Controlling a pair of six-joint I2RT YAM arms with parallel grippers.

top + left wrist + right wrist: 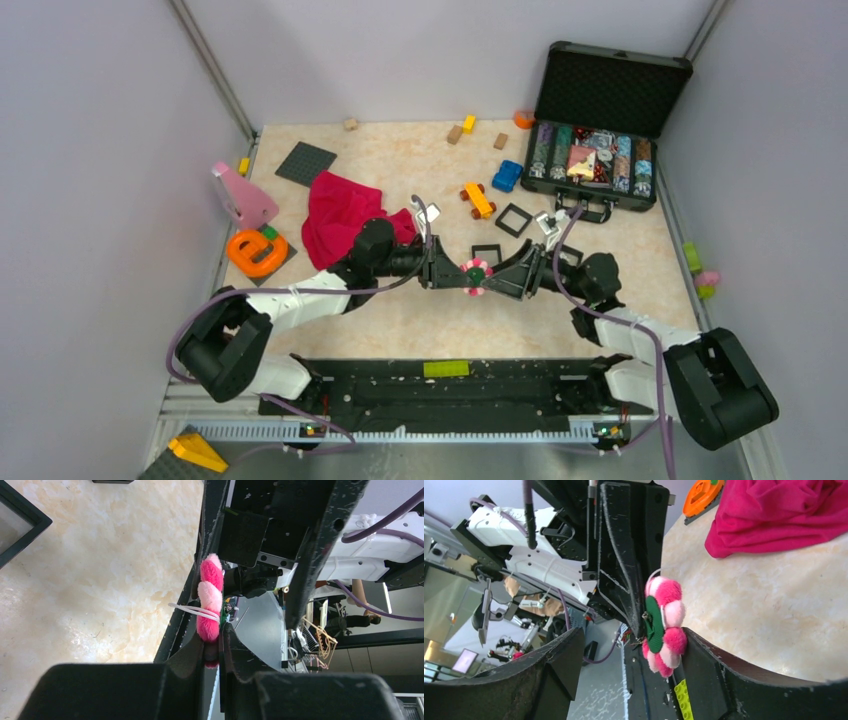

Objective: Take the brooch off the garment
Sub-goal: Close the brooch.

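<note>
The brooch [476, 272], a ring of pink and white pom-pom petals with a green back, hangs in the air between my two grippers, above the table's middle. My left gripper [463, 274] is shut on its lower edge; in the left wrist view the fingertips [212, 655] pinch the brooch [210, 600] edge-on. My right gripper [493, 279] is open wide around it [631, 640], and the brooch [664, 625] rests against one finger [704, 655]. The magenta garment [340, 215] lies crumpled behind my left arm, apart from the brooch, and shows in the right wrist view [774, 515].
An orange ring toy [256, 250] and a pink wedge [243, 195] sit at the left edge. A dark baseplate [305, 162], a blue car [507, 176], an orange car [478, 200], black square frames [514, 219] and an open case [600, 130] lie further back.
</note>
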